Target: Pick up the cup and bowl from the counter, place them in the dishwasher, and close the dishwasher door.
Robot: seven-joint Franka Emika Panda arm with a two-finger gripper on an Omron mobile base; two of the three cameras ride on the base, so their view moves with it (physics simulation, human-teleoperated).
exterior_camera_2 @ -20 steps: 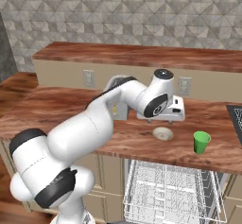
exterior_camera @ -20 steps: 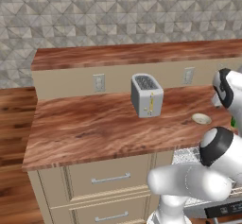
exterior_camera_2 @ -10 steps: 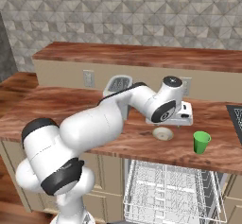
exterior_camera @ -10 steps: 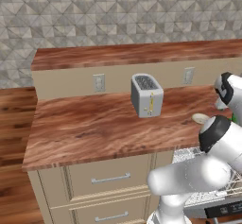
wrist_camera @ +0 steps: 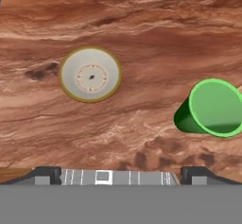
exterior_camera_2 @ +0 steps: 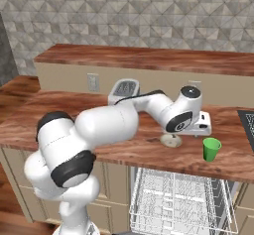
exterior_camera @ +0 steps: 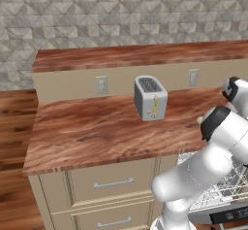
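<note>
The white arm has swung further out over the right part of the reddish-brown wood-grain worktop (exterior_camera_2: 119, 149) than half a second ago, and its hand now hangs over the small shallow cream bowl with a yellowish rim (exterior_camera_2: 171, 140). The claw (exterior_camera_2: 201, 129) points down at the slab; it is open, since its tips show wide apart at the bottom of the hand view. It grasps nothing that can be seen.

In the hand view the bowl (wrist_camera: 90, 73) sits upright on bare wood, and the bright green plastic cup (wrist_camera: 211, 108) stands apart from it to one side, its mouth open toward the camera. From the right base view the cup (exterior_camera_2: 212, 149) is near the worktop's front edge, right of the bowl, and neither has shifted since the earlier frames.

The silver-grey two-slot toaster (exterior_camera: 150, 97) stands toward the back edge, below the raised wooden ledge (exterior_camera: 135, 57).

Under the front edge, the white wire rack of the dishwasher (exterior_camera_2: 181, 202) is pulled out.
</note>
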